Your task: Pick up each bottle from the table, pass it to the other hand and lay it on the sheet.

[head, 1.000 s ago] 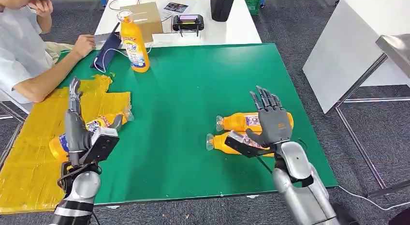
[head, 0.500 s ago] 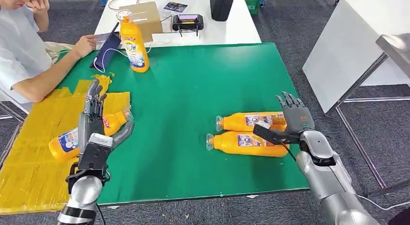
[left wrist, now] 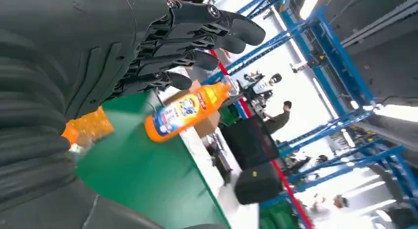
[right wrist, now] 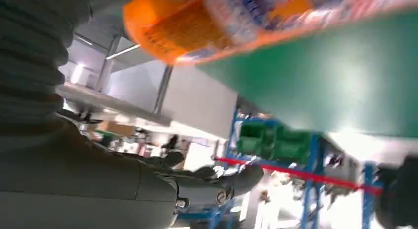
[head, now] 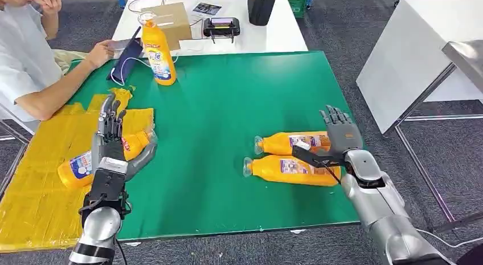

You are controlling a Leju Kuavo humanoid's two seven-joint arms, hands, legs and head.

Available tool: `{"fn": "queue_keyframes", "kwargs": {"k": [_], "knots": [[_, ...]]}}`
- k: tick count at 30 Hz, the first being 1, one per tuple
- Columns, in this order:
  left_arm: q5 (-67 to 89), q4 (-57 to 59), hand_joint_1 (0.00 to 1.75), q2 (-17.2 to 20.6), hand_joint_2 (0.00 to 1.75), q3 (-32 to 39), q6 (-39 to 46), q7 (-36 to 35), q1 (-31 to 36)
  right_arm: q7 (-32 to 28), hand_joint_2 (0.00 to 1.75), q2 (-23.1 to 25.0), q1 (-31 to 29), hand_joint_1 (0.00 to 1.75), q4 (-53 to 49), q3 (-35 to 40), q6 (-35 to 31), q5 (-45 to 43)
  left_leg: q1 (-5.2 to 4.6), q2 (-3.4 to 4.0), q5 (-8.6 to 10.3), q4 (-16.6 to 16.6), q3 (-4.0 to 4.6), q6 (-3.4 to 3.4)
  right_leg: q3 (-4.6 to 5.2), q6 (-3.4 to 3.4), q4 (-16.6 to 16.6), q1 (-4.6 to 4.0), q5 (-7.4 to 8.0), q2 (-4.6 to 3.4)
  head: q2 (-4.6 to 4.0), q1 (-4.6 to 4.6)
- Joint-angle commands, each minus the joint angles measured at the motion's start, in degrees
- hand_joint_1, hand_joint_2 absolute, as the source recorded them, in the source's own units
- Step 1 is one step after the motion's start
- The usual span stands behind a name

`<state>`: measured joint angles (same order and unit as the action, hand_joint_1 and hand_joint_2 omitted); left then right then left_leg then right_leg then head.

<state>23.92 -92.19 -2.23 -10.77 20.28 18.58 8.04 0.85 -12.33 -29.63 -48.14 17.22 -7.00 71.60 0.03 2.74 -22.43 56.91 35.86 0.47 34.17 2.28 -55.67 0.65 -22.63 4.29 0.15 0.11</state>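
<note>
Green felt covers the bench (head: 228, 117) in the head view, with a yellow sheet (head: 34, 179) spread over its lower-left part. One bottle (head: 85, 162) already lies on the sheet, partly hidden by the left robot hand (head: 111, 145), which stands over it with fingers straight and apart, holding nothing. An upright bottle (head: 158, 48) stands at the upper left of the bench, near a seated person (head: 28, 60). Right of centre two more bottles lie side by side, touching or nearly so: a far bottle (head: 290, 142) and a near bottle (head: 290, 170), both with long axes running left to right and caps pointing left. The right robot hand (head: 340, 137) is at their base ends, fingers spread wide and upward, gripping nothing. It is plainly the nearer hand to this pair; the left is well apart from them. The likely next pick is one of the two, and the hand would have to close across the body, at right angles to that axis.

From the left wrist, the dark fingers (left wrist: 197, 42) are extended and apart, with the upright bottle (left wrist: 187, 111) beyond them.

From the right wrist, blurred, a lying bottle (right wrist: 236, 22) fills the upper part of the frame, close to the hand, whose finger (right wrist: 236, 182) hangs free of it.
</note>
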Motion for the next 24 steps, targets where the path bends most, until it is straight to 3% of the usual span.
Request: {"fn": "queue_keyframes", "kwargs": {"k": [1,7,19,24], "knots": [[-3.05,1.95,0.0,0.58,1.75,-1.54,-0.47,1.4,1.64,-4.59,1.75,2.18,-5.11,0.0,16.94,6.52,2.66,-1.17,0.04,-0.15,-0.07,-0.03,-0.15,-0.04,-0.16,-0.07,0.03,0.01,-0.07,-0.23,0.0,0.0],[-5.59,3.15,0.0,0.64,1.75,-2.9,-0.16,3.17,2.1,-8.55,1.75,3.19,-6.26,0.0,23.05,9.08,5.07,-3.64,0.08,-0.14,-0.08,-0.04,-0.2,-0.03,-0.25,-0.07,0.08,-0.02,-0.07,-0.22,0.0,-0.02],[-6.11,3.36,0.0,0.63,1.75,-3.25,0.2,3.49,2.15,-8.84,1.75,3.27,-6.45,0.0,24.29,9.57,5.8,-4.26,0.11,-0.22,-0.04,-0.08,-0.51,-0.04,-0.5,-0.08,0.12,-0.03,-0.05,-0.14,0.0,-0.02],[-6.43,5.57,0.0,0.47,1.75,-4.3,0.94,3.28,3.17,3.11,1.75,3.77,-7.33,0.0,28.99,11.91,7.32,-1.52,0.13,-0.29,-0.04,-0.1,-0.63,-0.04,-0.62,-0.09,0.16,-0.03,-0.06,-0.13,0.0,0.0]]}}
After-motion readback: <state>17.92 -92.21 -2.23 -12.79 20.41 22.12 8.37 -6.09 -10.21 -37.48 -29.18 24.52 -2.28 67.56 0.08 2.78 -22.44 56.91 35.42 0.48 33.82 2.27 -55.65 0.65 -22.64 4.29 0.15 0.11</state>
